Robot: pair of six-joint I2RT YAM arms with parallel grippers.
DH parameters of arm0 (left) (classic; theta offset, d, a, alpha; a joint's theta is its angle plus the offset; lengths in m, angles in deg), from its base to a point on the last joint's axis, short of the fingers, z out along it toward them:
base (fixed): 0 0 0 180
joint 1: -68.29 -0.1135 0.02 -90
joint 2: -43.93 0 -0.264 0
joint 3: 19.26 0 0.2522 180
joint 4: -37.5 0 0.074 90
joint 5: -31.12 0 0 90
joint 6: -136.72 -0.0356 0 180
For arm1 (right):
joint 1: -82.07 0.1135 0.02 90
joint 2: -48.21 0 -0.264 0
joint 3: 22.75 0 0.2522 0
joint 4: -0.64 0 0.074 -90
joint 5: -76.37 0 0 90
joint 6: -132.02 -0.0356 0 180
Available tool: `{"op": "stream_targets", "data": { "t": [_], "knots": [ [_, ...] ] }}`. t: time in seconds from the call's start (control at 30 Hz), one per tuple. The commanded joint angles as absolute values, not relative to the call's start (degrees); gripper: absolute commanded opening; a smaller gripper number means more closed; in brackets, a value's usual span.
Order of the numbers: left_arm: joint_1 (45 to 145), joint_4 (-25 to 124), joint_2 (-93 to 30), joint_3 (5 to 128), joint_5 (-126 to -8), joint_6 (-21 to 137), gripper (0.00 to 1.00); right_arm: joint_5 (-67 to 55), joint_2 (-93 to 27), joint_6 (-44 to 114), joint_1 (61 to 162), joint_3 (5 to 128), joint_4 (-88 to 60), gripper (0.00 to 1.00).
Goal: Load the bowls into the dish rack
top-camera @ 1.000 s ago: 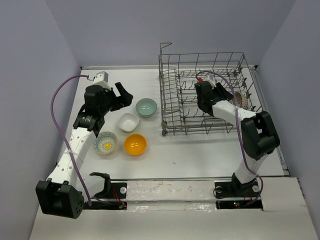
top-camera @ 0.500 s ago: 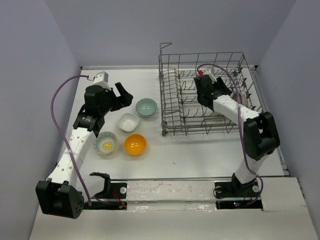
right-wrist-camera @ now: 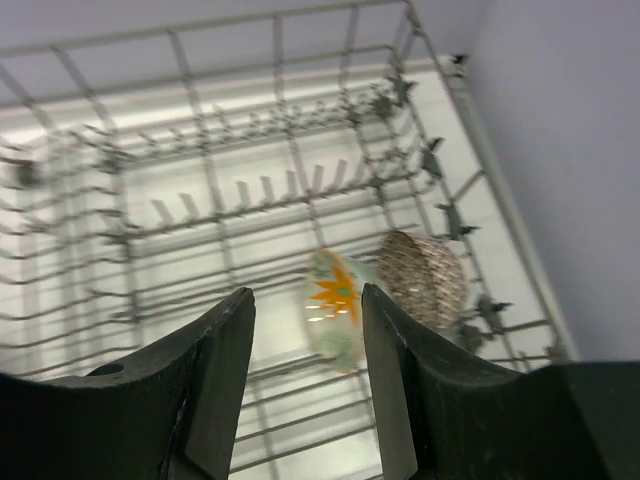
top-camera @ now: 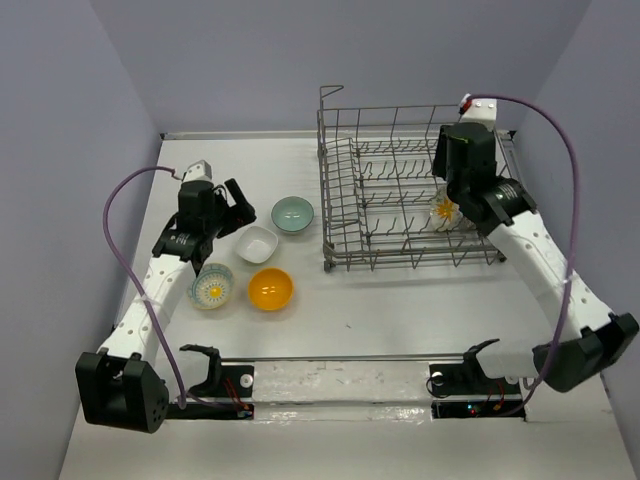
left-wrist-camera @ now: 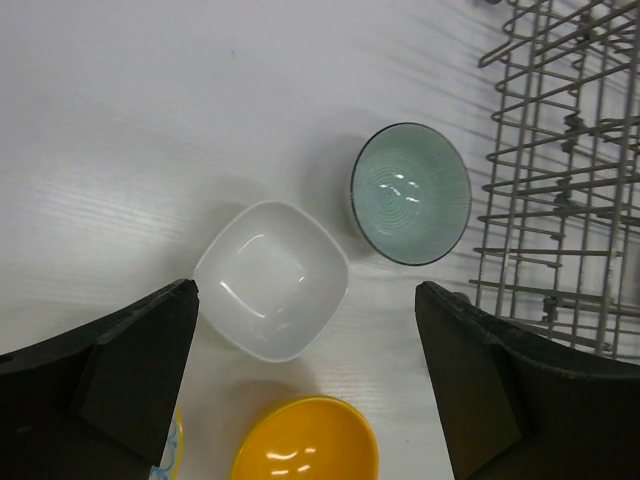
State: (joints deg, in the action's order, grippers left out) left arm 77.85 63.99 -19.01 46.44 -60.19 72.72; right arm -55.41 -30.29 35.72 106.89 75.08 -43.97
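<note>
Rack — large grey wire dish rack (top-camera: 324,180), far right of white tabletop (top-camera: 380,310), carries two bowls propped among its tines: flower-painted bowl (right-wrist-camera: 335,305), brown-speckled bowl (right-wrist-camera: 425,275) beside it. Right tool (right-wrist-camera: 305,293) hangs above them, half spread, empty. Left tool (left-wrist-camera: 305,300) gapes wide over white squarish bowl (left-wrist-camera: 272,280). Pale teal bowl (left-wrist-camera: 411,193) and orange-yellow bowl (left-wrist-camera: 305,440) sit close — a skewed descent could knock either. Left arm stretched forward, wrist pitched down.

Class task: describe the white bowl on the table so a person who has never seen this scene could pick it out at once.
Start at the large grey wire dish rack. Just left of it, the white bowl sits between the round pale teal bowl and the round orange-yellow bowl. It alone is plain white with a squarish rim.
</note>
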Motion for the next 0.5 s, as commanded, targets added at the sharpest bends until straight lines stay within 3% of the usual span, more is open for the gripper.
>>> {"op": "stream_targets", "data": {
  "t": [0.0, 0.23, 0.47],
  "knots": [
    [77.1, 68.7, -14.9, 45.4, -50.6, 75.6, 0.97, -37.8, -24.0, 26.1, 107.2, 74.3, -42.0, 0.53],
    [73.8, 76.4, -13.4, 45.9, -42.8, 79.8, 0.98, -29.3, -20.2, 23.3, 107.2, 70.4, -40.5, 0.53],
    [71.5, 79.2, -14.9, 43.3, -46.9, 83.6, 0.91, -24.3, -18.2, 22.2, 107.2, 66.4, -37.9, 0.53]
  ]
}}
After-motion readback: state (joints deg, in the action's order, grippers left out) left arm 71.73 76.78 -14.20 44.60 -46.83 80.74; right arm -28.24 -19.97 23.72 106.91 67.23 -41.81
